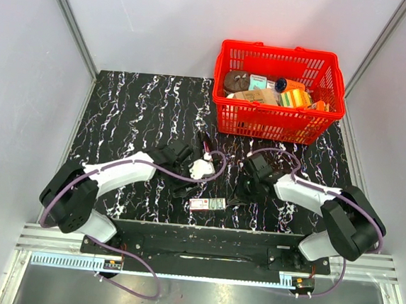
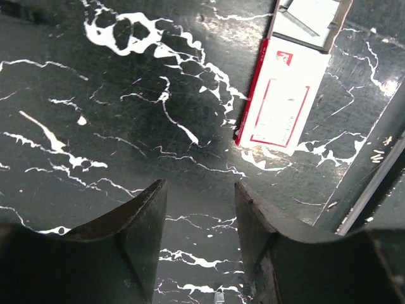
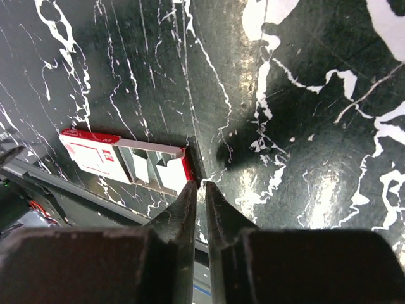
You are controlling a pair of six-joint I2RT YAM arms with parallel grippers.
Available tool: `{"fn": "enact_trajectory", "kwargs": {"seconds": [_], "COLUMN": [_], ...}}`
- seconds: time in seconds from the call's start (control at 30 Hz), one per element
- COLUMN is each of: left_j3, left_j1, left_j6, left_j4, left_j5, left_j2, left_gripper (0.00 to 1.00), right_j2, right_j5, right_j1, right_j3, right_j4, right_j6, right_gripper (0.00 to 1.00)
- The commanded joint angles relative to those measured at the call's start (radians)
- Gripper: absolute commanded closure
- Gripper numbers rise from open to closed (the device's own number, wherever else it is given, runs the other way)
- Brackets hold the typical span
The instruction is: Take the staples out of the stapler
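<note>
The stapler (image 1: 206, 146) lies flat on the marbled table (image 1: 121, 116), apart from both grippers, on the far side of them and short of the red basket (image 1: 276, 123); the left wrist view shows only a dark end of it. The left gripper (image 2: 199, 215) is spread wide with nothing between its fingers, hovering over bare table near the small red-and-white box (image 2: 278, 95). The right gripper (image 3: 197, 190) is closed to a thin slit, with nothing visible in it, its tips at the end of the box's grey tray (image 3: 155, 166). The task appears to be at the approach stage, as the stapler is not yet grasped. Recommended procedure: bring one gripper over the stapler with the jaws aligned across its narrow width, then close on the black body near one end to pin it. Use the other gripper to draw out or lift the red inner part. Keep the hold low and firm, since so slim a bar is likely to pivot or skid on the smooth surface. Avoid brushing the box during the move.
</note>
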Motion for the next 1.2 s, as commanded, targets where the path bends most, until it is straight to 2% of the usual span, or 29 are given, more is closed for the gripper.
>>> {"fn": "enact_trajectory", "kwargs": {"seconds": [0.0,0.73,1.03,1.17], "left_j3": [-0.025,-0.033,-0.036,-0.037], "left_j1": [-0.054,-0.152,-0.158,-0.160], "left_j6": [0.042,0.024,0.022,0.019], "left_j4": [0.082,0.105,0.107,0.114], "left_j5": [-0.083,-0.129,-0.129,-0.135], "left_j2": [0.010,0.065,0.077,0.079], "left_gripper": [0.50,0.51,0.51,0.51], "right_j2": [-0.006,0.029,0.028,0.006], "right_j5": [-0.113,-0.168,-0.187,-0.217], "right_j1": [-0.033,-0.057,-0.055,-0.055], "right_j3": [-0.051,-0.131,-0.148,-0.145], "right_j4": [0.173,0.293,0.317,0.356], "right_j6": [0.045,0.088,0.099,0.101], "right_gripper": [0.85,0.87,0.85,0.80]}}
